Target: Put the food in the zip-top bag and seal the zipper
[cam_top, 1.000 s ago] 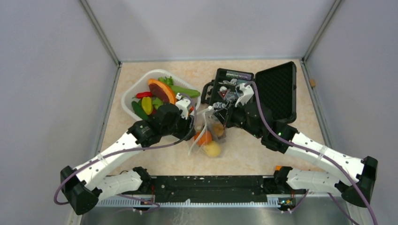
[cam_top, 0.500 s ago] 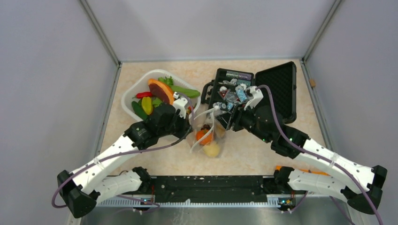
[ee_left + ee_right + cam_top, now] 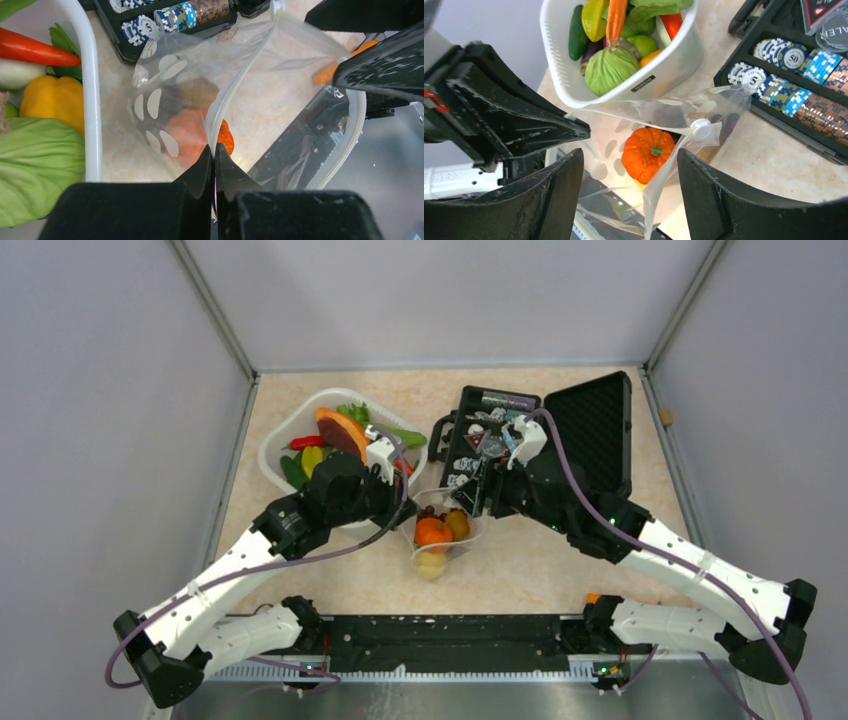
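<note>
The basket [image 3: 91, 90] stood at far left, and most of the food [image 3: 609, 67] lay in it. Just right of its rim, the left gripper [image 3: 215, 147] was clamped on the zipper [image 3: 235, 85], jaws fully together with the strip pinched between them. The bag [image 3: 160, 95] hung from that grip between the two arms, near both the basket and the case [image 3: 590, 430], with its mouth open. A pumpkin [image 3: 647, 152], dark grapes, a brown piece and a yellow piece sat in its lower part. The right gripper [image 3: 629, 155] hovered over the mouth, jaws spread wide. One bag wall passed between them, apparently ungripped.

Likely faults from this state:
- The bag was carried at one point only. A sideways pull by the left arm could tip it and spill the food.
- If the right jaws took both walls, or slipped off the thin film, the mouth would collapse and block loading.
- Sealing now would leave most food outside.
- The chips [image 3: 774, 85] lay close by, so a wide right-arm sweep could scatter them.

Limits of view:
- From above, both wrists covered the grip points.
- Whether the bag's bottom rested on the table could not be told.
- From the right wrist, the yellow piece barely showed behind the pumpkin.
- The clear film made the walls hard to trace.
</note>
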### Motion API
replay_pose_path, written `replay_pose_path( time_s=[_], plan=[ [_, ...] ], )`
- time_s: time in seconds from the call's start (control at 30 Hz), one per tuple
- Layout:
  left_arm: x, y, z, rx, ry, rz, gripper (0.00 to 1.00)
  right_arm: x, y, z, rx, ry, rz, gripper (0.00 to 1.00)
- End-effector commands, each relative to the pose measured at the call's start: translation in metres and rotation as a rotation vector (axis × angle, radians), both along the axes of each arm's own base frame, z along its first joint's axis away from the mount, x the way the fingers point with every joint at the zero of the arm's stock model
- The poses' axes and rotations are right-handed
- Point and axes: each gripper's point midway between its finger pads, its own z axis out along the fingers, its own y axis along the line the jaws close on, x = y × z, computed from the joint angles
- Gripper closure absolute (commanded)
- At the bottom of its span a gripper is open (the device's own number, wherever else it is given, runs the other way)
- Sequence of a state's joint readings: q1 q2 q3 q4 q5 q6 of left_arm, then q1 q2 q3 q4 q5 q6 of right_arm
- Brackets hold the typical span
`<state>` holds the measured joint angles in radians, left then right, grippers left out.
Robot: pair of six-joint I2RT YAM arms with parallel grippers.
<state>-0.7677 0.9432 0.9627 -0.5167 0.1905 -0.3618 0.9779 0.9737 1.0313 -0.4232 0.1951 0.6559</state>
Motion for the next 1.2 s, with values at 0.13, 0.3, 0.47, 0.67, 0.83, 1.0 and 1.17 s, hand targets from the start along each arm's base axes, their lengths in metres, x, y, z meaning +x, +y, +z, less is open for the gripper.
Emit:
replay_pose_path(
  time_s=[0.13,0.3,0.47,0.67,0.83,1.0,1.17],
  plan=[
    [0.003,-0.005,0.035,-0.078,-0.075,-0.005,1.0,-0.003,0.006,0.016,0.041,0.014,0.023,0.38],
    [0.003,0.0,0.031,-0.065,-0.077,0.019,1.0,0.001,0.004,0.014,0.066,0.027,-0.017,0.39],
    [0.002,0.002,0.025,-0.06,-0.069,0.02,1.0,-0.001,0.012,0.009,0.053,0.056,0.01,0.45],
    [0.004,0.005,0.017,-0.049,-0.061,0.05,1.0,-0.001,-0.034,0.006,-0.065,0.049,-0.145,0.42],
    [0.005,0.003,0.015,-0.035,-0.061,0.038,1.0,-0.008,-0.038,-0.002,-0.065,0.035,-0.113,0.32],
    [0.005,0.001,0.016,-0.039,-0.061,0.03,1.0,-0.011,-0.033,-0.015,-0.106,0.1,-0.101,0.27],
    [0.004,0.0,0.016,-0.033,-0.055,0.02,1.0,-0.015,-0.01,-0.029,-0.033,0.176,-0.068,0.3]
  ],
)
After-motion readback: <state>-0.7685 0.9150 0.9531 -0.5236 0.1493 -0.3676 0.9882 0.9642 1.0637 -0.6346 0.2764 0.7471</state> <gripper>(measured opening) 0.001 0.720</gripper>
